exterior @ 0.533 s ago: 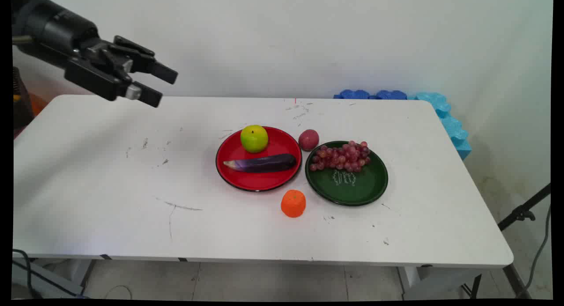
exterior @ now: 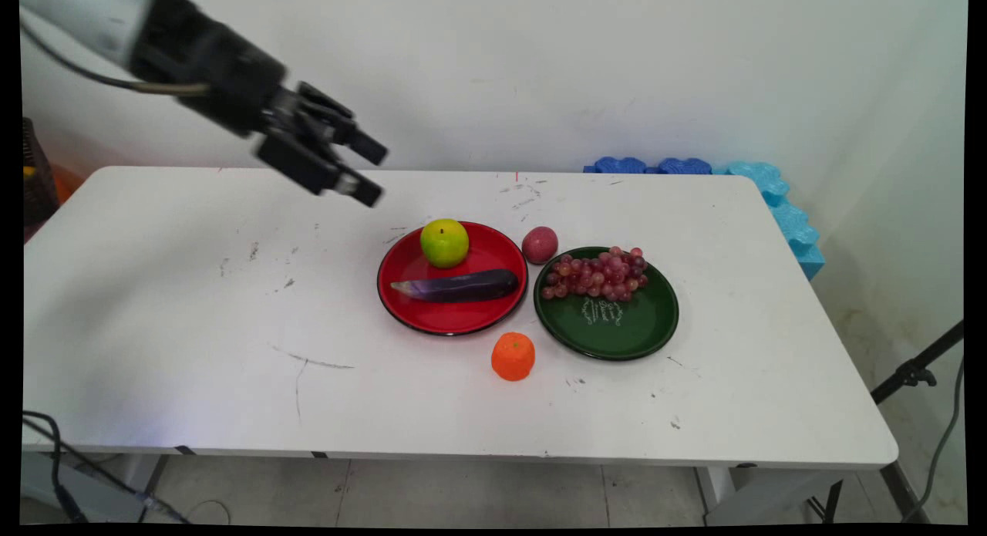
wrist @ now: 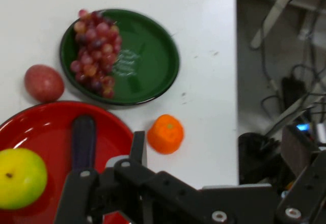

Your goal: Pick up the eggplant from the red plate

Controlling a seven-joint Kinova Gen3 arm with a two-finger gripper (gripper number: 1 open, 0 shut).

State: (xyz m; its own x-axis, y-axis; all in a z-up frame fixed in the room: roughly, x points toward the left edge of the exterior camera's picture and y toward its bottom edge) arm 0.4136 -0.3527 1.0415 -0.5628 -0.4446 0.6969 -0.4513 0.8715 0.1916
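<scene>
The gripper (exterior: 374, 171) hung spread and empty above the table, nearest the red plate (exterior: 493, 317) holding apple (exterior: 444, 242) and eggplant (exterior: 461, 285); grapes (exterior: 595, 273) lay in the green plate (exterior: 632, 332).

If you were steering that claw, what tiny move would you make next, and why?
Probably ease it down and a little right, toward the green apple. The gripper hangs open and empty in the air up and left of the red plate, and the apple at that plate's far edge is the nearest thing to it.
</scene>
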